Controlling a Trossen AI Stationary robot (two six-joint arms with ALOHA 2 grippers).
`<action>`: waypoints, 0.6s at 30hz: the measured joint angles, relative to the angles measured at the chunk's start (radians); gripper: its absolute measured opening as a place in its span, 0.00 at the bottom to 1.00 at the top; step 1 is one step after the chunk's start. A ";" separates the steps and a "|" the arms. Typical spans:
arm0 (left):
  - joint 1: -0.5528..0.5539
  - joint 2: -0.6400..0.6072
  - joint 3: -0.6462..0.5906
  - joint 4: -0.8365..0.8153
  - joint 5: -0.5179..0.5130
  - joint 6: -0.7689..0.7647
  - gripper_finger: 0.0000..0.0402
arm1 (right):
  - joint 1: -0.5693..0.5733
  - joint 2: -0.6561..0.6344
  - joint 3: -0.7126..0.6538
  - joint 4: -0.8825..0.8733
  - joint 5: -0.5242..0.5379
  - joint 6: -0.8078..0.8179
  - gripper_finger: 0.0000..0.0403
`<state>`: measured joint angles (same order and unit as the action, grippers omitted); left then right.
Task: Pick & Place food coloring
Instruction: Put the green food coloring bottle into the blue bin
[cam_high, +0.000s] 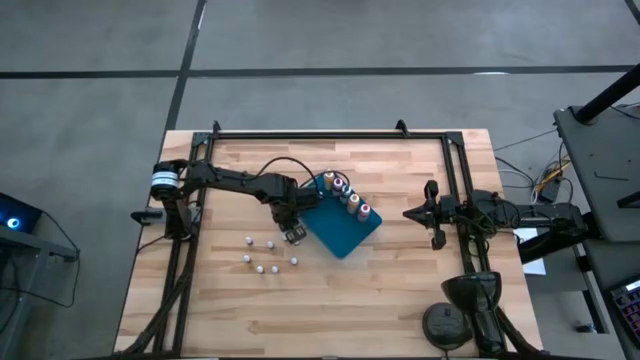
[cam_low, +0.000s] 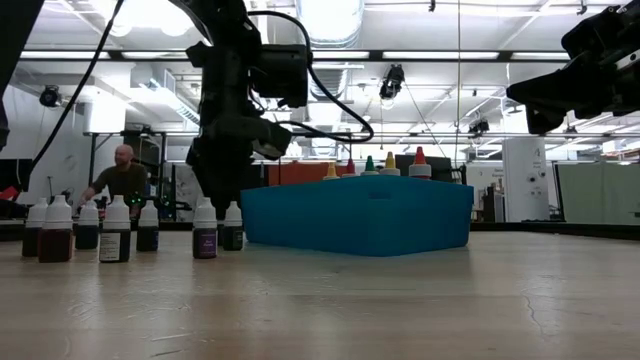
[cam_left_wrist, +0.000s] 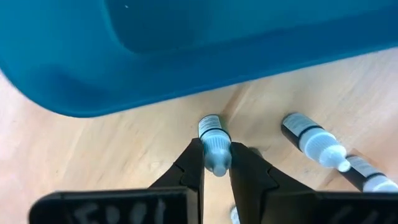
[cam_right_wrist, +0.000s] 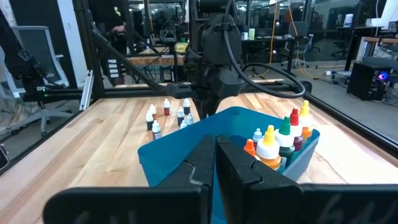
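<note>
Food coloring bottles (cam_high: 268, 254) with white tops stand loose on the table (cam_high: 400, 300) beside the blue tray (cam_high: 345, 230), where five coloured-top bottles (cam_high: 350, 198) already line one edge. From above, the left gripper (cam_high: 291, 233) is down at the tray's corner; the right gripper (cam_high: 412, 212), fingers together, waits well apart. At table height, it reaches one of the loose bottles. Its wrist view shows fingers clamped on the cap (cam_left_wrist: 216, 155) only; such a narrow hold could let the bottle tilt or slip when lifted.
</note>
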<state>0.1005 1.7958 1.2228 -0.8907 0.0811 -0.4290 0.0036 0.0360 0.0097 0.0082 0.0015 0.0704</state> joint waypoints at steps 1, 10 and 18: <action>0.000 0.000 0.000 0.000 0.008 0.000 0.07 | 0.000 0.000 0.000 0.000 0.000 -0.002 0.02; 0.002 0.000 0.113 -0.180 0.014 0.044 0.07 | 0.000 0.000 0.000 0.000 0.000 -0.002 0.02; 0.010 0.000 0.273 -0.331 0.014 0.103 0.07 | 0.000 0.000 0.000 0.000 0.000 0.000 0.02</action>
<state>0.1105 1.7962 1.4958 -1.2216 0.0948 -0.3257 0.0036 0.0360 0.0094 0.0083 0.0015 0.0700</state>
